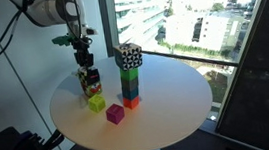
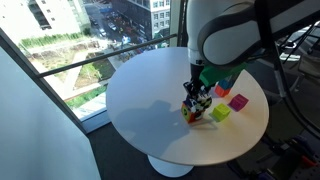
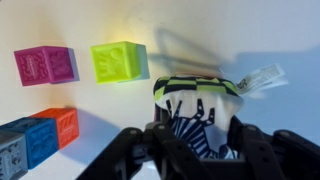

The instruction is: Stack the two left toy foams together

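Note:
The two patterned foam cubes stand one on the other near the table edge. The dark patterned cube (image 1: 87,77) is on top of the red and green cube (image 1: 93,90). In an exterior view the pair (image 2: 195,109) sits right under my gripper (image 2: 197,93). In the wrist view the top cube (image 3: 196,108) shows pale faces with dark stripes and fills the space between my fingers (image 3: 196,150). The fingers press against both of its sides. The lower cube is hidden under it in that view.
A yellow-green cube (image 1: 97,103) (image 3: 120,60) and a magenta cube (image 1: 115,113) (image 3: 45,65) lie close beside the stack. A tall cube tower (image 1: 130,75) with a black-and-white spotted top stands near the middle of the round white table (image 1: 169,112). A window is behind.

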Robot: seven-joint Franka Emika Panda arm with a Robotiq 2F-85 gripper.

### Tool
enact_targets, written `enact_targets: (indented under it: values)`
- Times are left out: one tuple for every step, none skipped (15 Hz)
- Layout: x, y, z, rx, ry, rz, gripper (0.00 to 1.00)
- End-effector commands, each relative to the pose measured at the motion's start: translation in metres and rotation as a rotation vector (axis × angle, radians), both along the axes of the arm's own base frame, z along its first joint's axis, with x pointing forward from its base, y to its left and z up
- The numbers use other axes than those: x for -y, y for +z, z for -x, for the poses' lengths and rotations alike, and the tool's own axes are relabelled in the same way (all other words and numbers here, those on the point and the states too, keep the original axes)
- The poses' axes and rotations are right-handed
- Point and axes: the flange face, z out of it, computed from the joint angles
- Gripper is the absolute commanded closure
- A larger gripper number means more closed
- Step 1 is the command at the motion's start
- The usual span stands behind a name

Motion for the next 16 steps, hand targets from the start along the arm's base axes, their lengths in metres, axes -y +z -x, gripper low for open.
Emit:
enact_targets:
  values:
    - [0.003,0.003,0.007,-0.029,0.014,-0.03,0.17]
    - [0.004,0.003,0.008,-0.037,0.013,-0.033,0.1]
    - [0.004,0.003,0.009,-0.044,0.012,-0.035,0.02]
    - [0.005,0.004,0.011,-0.051,0.009,-0.037,0.0]
    - [0.006,0.006,0.012,-0.056,0.005,-0.037,0.0]
    - [0.008,0.008,0.013,-0.061,0.0,-0.039,0.0]
    - [0.009,0.012,0.014,-0.065,-0.004,-0.046,0.0]
    - [0.011,0.015,0.014,-0.069,-0.009,-0.049,0.0]
    - [0.013,0.018,0.014,-0.07,-0.013,-0.053,0.0]
    - [0.015,0.023,0.015,-0.07,-0.017,-0.054,0.0]
    - [0.017,0.028,0.015,-0.067,-0.021,-0.055,0.0]
    - [0.018,0.032,0.015,-0.063,-0.024,-0.058,0.0]
    - [0.02,0.036,0.015,-0.059,-0.025,-0.063,0.0]
    - [0.02,0.041,0.015,-0.054,-0.025,-0.073,0.0]
    - [0.021,0.045,0.015,-0.05,-0.023,-0.086,0.0]
    - [0.022,0.049,0.015,-0.044,-0.022,-0.097,0.0]
